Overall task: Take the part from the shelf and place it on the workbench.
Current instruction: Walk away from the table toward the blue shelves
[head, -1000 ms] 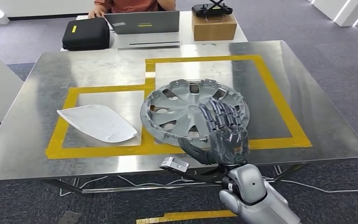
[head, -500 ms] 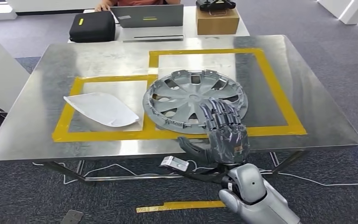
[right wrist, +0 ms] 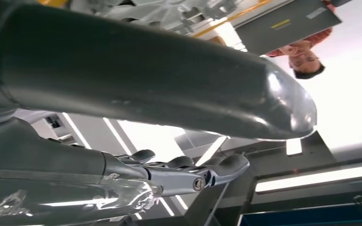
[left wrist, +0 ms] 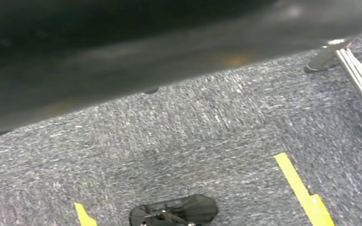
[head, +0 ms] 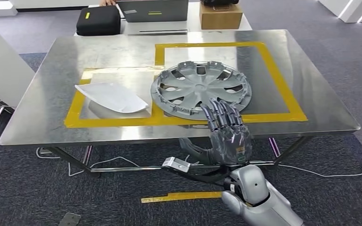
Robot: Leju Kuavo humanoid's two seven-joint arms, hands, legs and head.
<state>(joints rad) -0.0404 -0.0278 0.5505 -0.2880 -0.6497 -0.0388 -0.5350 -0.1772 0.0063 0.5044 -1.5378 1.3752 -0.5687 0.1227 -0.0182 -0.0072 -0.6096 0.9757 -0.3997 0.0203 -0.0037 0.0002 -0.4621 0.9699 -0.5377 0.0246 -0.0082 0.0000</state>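
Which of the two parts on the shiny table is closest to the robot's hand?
The round grey wheel cover. It lies just ahead of the right hand, while the white part lies farther to the left.

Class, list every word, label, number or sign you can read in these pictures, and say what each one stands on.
No text can be read.
Yellow label on the black case: too small to read.
Yellow strip and pale sticker on the laptop: too small to read.
Hubcap, white part, cardboard box: no lettering visible.
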